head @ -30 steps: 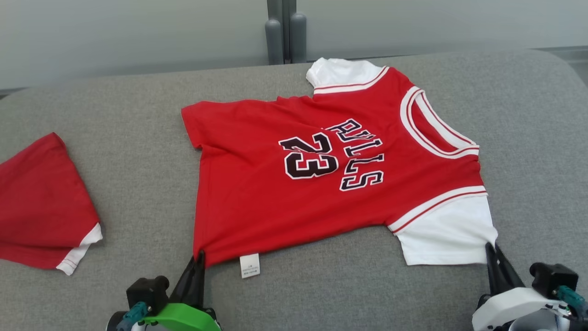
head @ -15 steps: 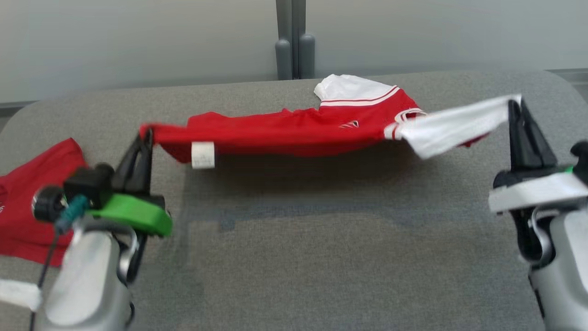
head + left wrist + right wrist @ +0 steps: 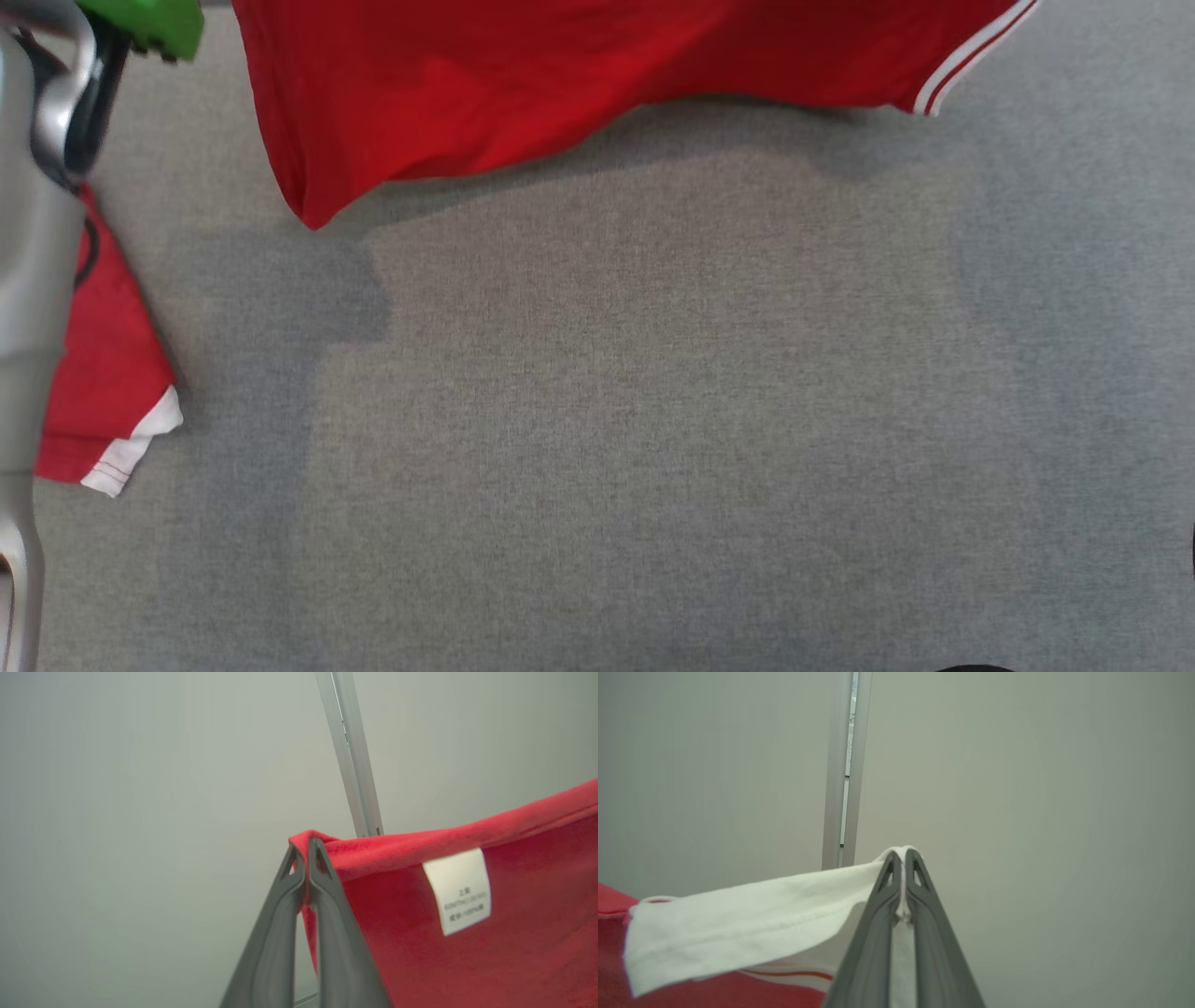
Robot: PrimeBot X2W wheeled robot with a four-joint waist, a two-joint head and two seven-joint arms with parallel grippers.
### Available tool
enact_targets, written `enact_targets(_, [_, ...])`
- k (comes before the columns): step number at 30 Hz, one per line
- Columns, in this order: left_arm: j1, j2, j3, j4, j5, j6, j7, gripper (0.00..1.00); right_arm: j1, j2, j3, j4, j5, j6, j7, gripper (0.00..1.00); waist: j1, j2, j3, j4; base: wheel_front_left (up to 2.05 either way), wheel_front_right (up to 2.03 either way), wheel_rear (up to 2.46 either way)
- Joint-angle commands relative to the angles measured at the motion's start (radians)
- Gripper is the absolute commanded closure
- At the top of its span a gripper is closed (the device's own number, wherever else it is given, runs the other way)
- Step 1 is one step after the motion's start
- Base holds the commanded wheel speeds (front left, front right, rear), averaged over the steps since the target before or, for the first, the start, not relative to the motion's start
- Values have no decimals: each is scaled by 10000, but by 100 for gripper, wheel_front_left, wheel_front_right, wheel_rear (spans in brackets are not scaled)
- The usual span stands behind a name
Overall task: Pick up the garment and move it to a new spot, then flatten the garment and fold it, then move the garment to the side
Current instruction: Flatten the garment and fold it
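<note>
Red garment (image 3: 485, 84) — we are holding it stretched left-to-right, left gripper (image 3: 306, 843) clamping its hem (image 3: 420, 847), right gripper (image 3: 903, 853) its white sleeve (image 3: 738, 914).

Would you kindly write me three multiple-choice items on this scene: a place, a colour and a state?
1. Where on the grey surface does the other red garment lie in the head view? A left edge; B centre; C right edge.
2. What colour is the cloth in the right gripper? A red; B white; C grey.
3. How is the left gripper? A open; B shut on nothing; C shut on the jersey.
Answers: 1 A, it lies at the left edge; 2 B, it pinches the white sleeve; 3 C, it clamps the jersey's corner beside the white label.
</note>
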Motion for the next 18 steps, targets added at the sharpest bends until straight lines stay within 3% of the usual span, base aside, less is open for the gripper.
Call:
enact_targets(1, [-712, -101, -152, 344, -128, 17, -39, 100, -815, -81, -115, 355, -36, -18, 218, 100, 0, 0, 2269, 390, 0, 0, 0])
enact_targets(3, [-1530, -358, -227, 911, -337, 17, -27, 100, -1800, -382, -129, 777, -296, -18, 409, 100, 0, 0, 2708, 573, 0, 0, 0])
enact_targets(7, [-3387, -290, -480, 1647, 324, 59, -675, 100, -3642, -724, -382, 1422, -1023, -18, 316, 100, 0, 0, 3379, 793, 0, 0, 0])
enact_targets(11, [-4772, -265, -340, 2234, 838, 650, -1384, 100, -5231, -845, -845, 1920, -1723, -20, -343, 100, 0, 0, 3470, 883, 0, 0, 0])
enact_targets(14, [-5164, -359, -207, 2264, 1046, 947, -1583, 100, -6034, -1103, -779, 2153, -2165, -21, -955, 100, 0, 0, 3210, 971, 0, 0, 0])
enact_targets(18, [-4921, -216, 110, 1747, 1056, 807, -1600, 100, -6637, -1258, -838, 2574, -2305, -21, -1236, 100, 0, 0, 3087, 815, 0, 0, 0])
